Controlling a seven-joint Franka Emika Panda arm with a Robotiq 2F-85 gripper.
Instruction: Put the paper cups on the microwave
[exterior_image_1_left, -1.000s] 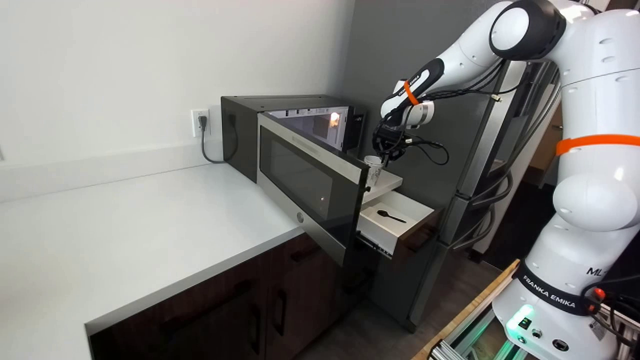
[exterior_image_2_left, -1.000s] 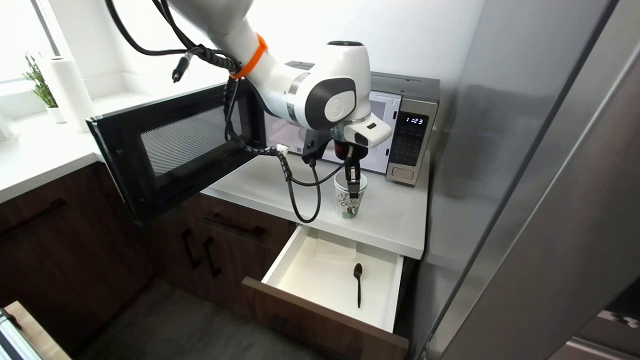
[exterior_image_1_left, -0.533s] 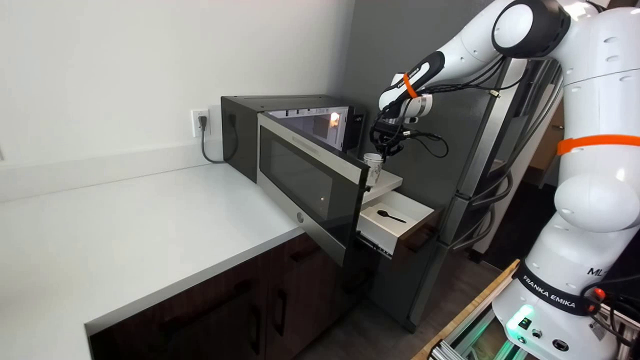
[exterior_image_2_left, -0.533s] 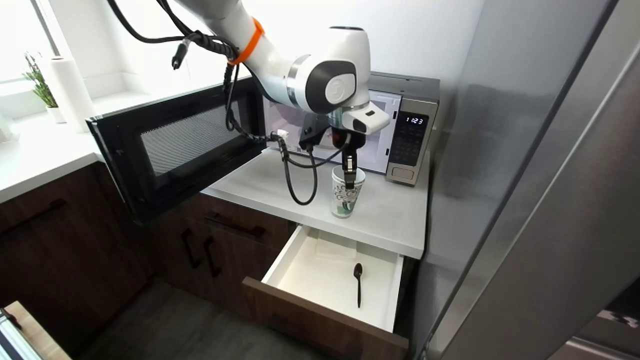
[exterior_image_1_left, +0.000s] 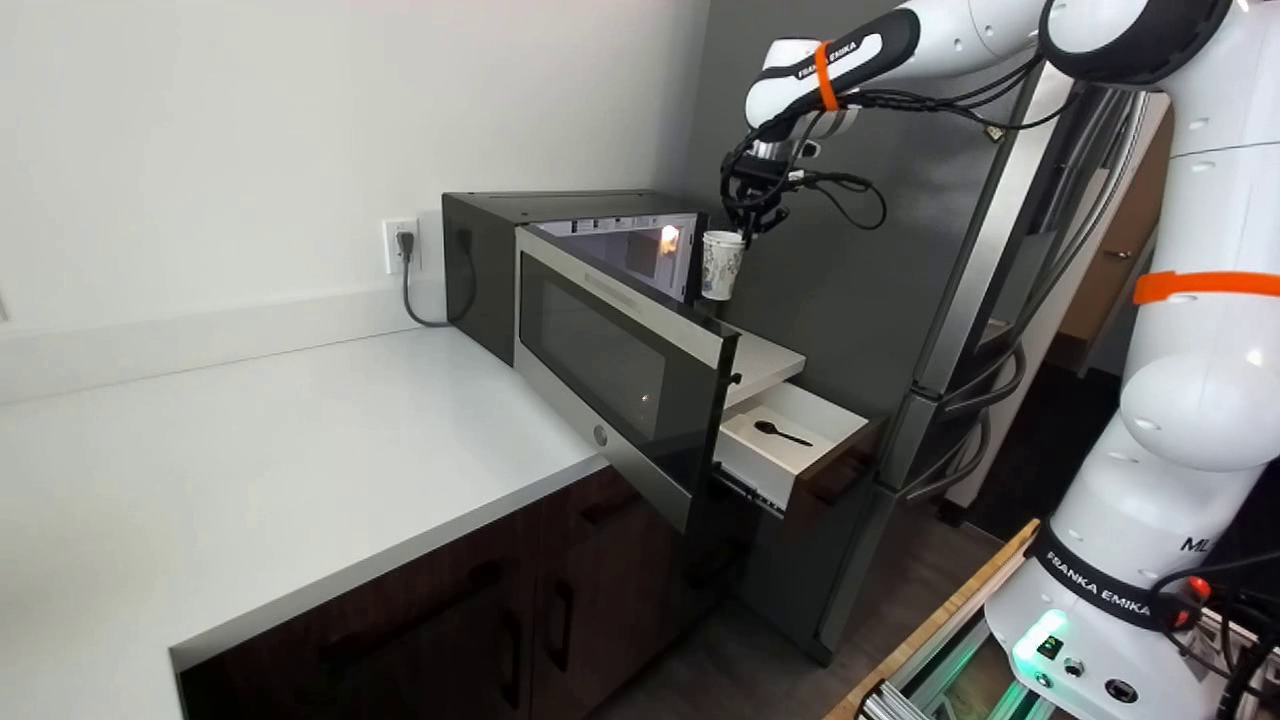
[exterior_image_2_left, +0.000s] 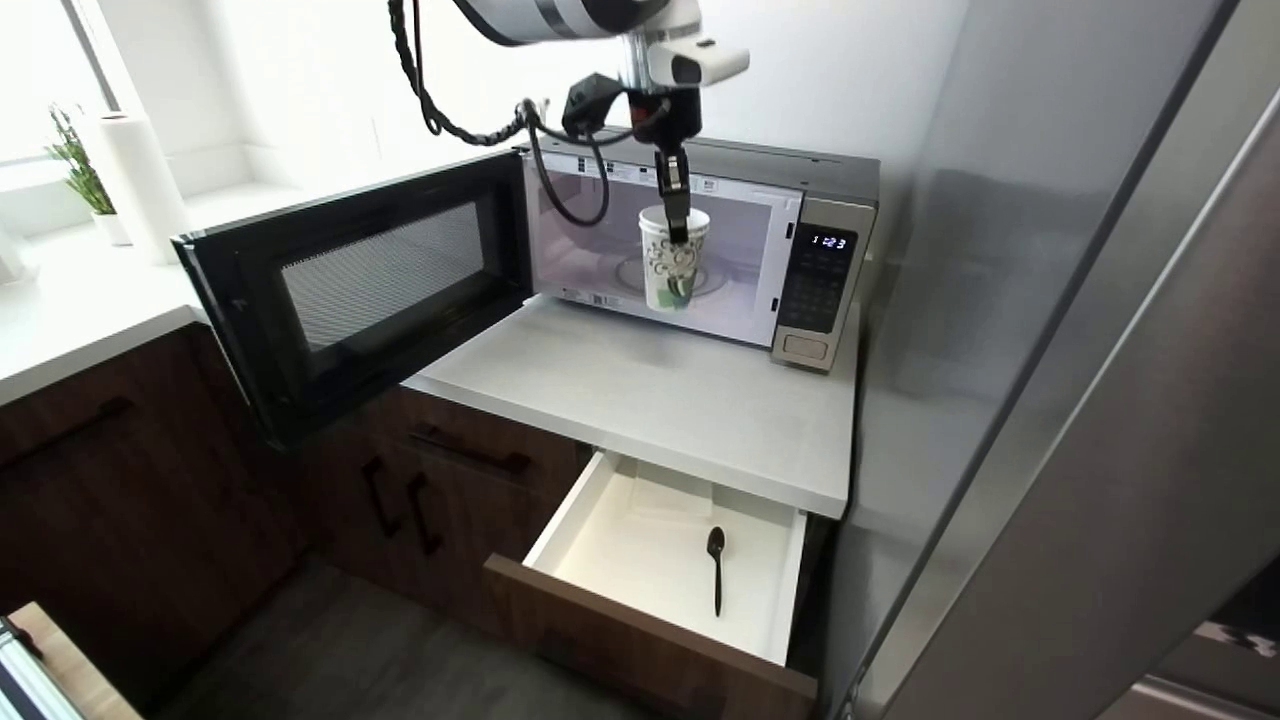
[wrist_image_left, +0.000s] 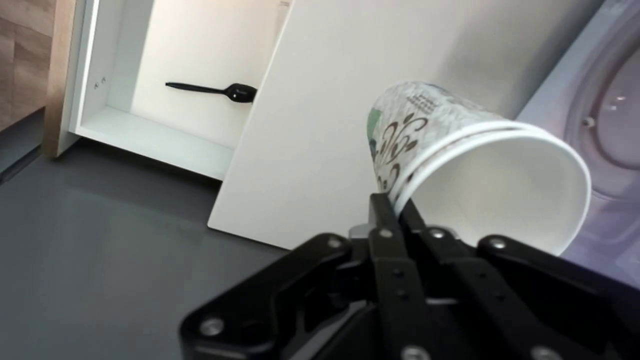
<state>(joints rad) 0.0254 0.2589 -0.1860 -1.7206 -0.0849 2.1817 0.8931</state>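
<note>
Nested paper cups (exterior_image_1_left: 721, 268) with a leaf and scroll print hang in the air in front of the microwave (exterior_image_1_left: 470, 270). They also show in an exterior view (exterior_image_2_left: 672, 270) and in the wrist view (wrist_image_left: 425, 135), where two rims show, one inside the other. My gripper (wrist_image_left: 397, 202) is shut on the cups' wall at the rim, one finger inside and one outside. The cups are nearly upright, above the counter. The microwave (exterior_image_2_left: 835, 178) stands with its door (exterior_image_2_left: 370, 280) wide open; the cups are level with its lit cavity, below its top.
An open drawer (exterior_image_2_left: 620, 575) holding a black spoon (exterior_image_2_left: 717, 560) juts out below the white counter (exterior_image_2_left: 700, 410). A tall grey fridge (exterior_image_2_left: 950, 350) stands beside the microwave. The open door (exterior_image_1_left: 600, 360) reaches out past the counter's front edge.
My gripper has lifted the cups off the counter, up and back toward the microwave. The arm has risen with them. The drawer, spoon and door have not moved.
</note>
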